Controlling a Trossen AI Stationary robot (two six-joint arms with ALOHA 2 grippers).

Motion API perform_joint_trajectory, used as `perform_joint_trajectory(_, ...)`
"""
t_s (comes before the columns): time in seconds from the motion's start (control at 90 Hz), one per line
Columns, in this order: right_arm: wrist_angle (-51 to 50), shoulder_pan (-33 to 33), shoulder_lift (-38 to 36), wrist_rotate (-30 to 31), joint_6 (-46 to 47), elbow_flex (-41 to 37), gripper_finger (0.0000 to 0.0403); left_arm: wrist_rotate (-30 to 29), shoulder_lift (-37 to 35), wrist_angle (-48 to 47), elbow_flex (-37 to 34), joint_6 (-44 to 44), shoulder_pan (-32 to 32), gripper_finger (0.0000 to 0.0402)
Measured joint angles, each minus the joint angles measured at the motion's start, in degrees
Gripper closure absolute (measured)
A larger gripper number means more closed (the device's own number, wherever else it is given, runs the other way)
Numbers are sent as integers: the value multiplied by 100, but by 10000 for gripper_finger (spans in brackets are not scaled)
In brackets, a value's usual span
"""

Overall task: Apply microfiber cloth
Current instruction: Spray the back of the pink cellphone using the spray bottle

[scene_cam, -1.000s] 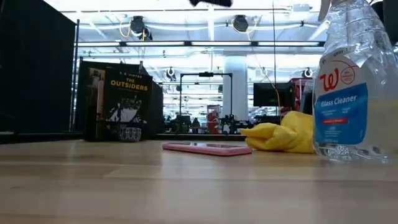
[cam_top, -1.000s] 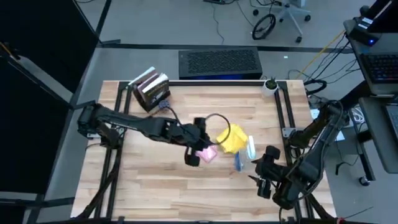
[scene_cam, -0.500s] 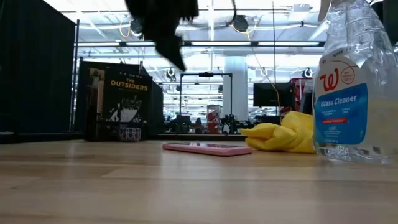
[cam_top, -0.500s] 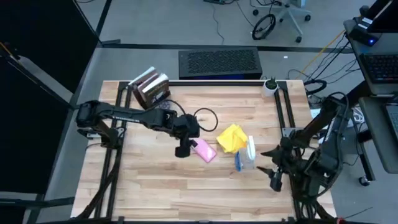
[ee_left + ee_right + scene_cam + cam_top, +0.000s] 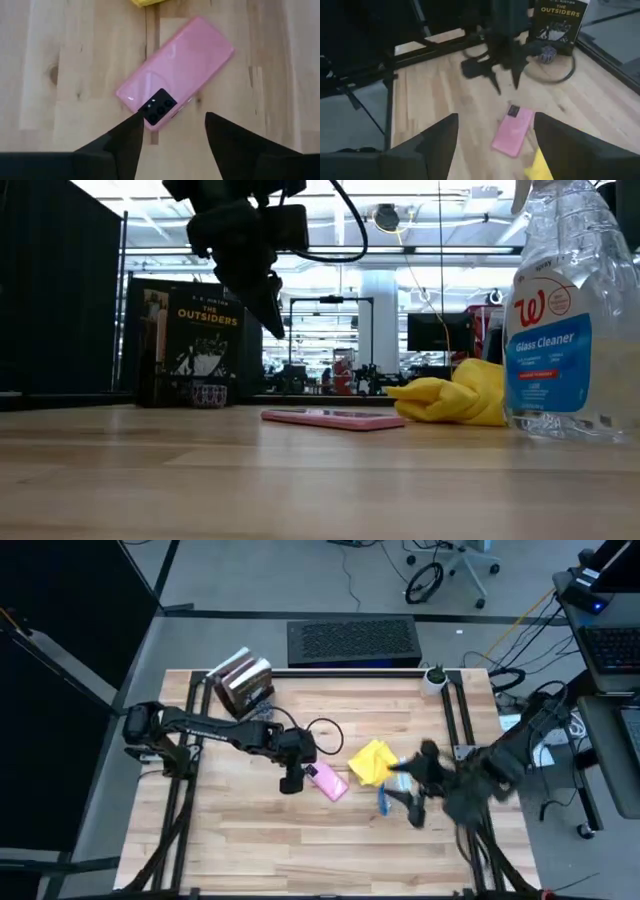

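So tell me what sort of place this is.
Probably a robotics lab or workshop. A wooden table holds two robot arms, an office chair stands on the bare floor with loose cables, and rows of ceiling lights run over equipment racks behind.

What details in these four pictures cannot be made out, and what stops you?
- Right gripper, high view: motion blur smears the fingers.
- Bright yellow soft microfiber cloth, left wrist view: cut off by the edge.
- Clear plastic spray bottle, low view: cropped by the frame.
- Flat pink smartphone, low view: seen edge-on only.

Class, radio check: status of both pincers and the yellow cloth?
Left pincer open above pink phone. Right pincer open, empty. Microfiber cloth lying ungrasped beside spray bottle.
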Motion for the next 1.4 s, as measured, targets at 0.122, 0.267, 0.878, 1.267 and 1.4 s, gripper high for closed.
perform_joint_trajectory(0.122,204,-1213,-182,-1034,-648,1,161,-52,-202,32,-33,146,-98,230)
perform_joint_trajectory(0.267,341,-2743,-101,-2371,-1222,4,161,-63,-485,164,-340,206,-157,244)
perform_joint_trajectory(0.878,888,-5081,2776,-5418,-2548,0,161,-86,-554,2484,-1993,-156,-560,252)
perform_joint_trajectory(1.267,1336,-5056,3670,-6089,-2573,-177,161,-397,244,3103,-2090,-79,-673,252)
perform_joint_trajectory(1.4,2011,-5056,3700,-6244,-2274,-719,161,-741,351,3192,-2092,-47,-672,252)
